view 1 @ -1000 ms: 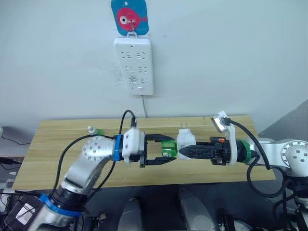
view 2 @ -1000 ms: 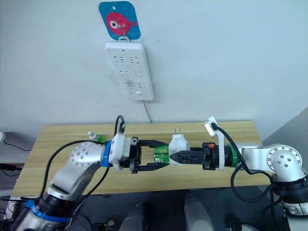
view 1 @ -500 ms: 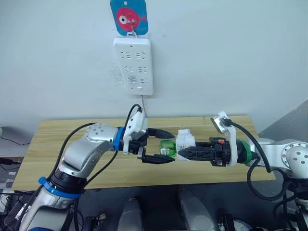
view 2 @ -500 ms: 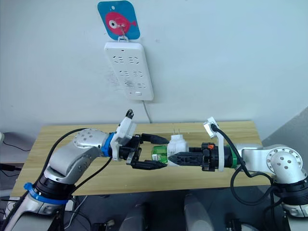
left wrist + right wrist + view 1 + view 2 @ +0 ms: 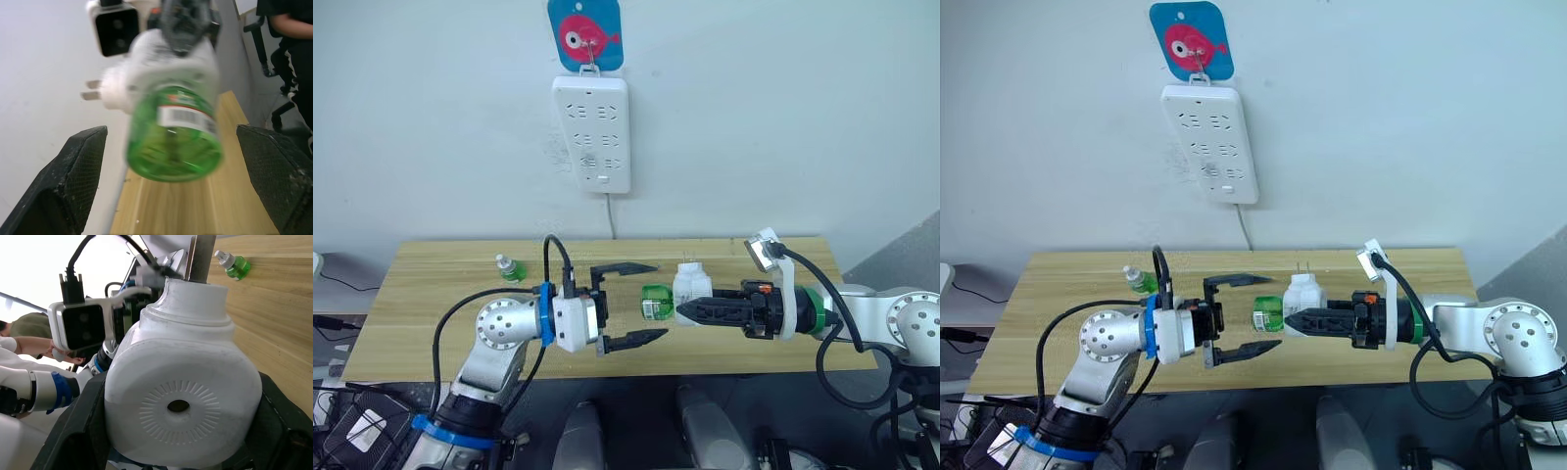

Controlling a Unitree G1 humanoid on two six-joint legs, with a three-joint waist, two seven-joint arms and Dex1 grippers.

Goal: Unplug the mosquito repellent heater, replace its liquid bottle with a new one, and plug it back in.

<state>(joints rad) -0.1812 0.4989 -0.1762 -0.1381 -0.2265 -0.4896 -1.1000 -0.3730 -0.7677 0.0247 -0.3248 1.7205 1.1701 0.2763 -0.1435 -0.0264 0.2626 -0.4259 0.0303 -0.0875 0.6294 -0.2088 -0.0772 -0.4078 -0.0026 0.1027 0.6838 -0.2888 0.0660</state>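
Right arm reaches leftward, level above the table (image 5: pixel 431 294), its gripper (image 5: pixel 690 311) clenched on the heater (image 5: pixel 691 286), prongs toward the wall, with the green bottle (image 5: pixel 656 301) sticking out of the heater's left end. Left arm bent at the near edge, forearm pointing right, its gripper (image 5: pixel 636 304) released and spread wide just left of the bottle, not touching it. Bottle label carries a barcode, its text unreadable; new bottle (image 5: pixel 509 267), capped, stands far-left on the table; power strip (image 5: pixel 592 132) hangs on the wall under a fish tag (image 5: pixel 588 33).

**Both arms reach toward each other, one clamped, one spread**

Your right gripper (image 5: pixel 690 311) points across toward your left arm, fingers closed on the heater (image 5: pixel 691 290). Your left gripper (image 5: pixel 641 302) faces it with fingers spread wide, touching nothing, elbow bent low.
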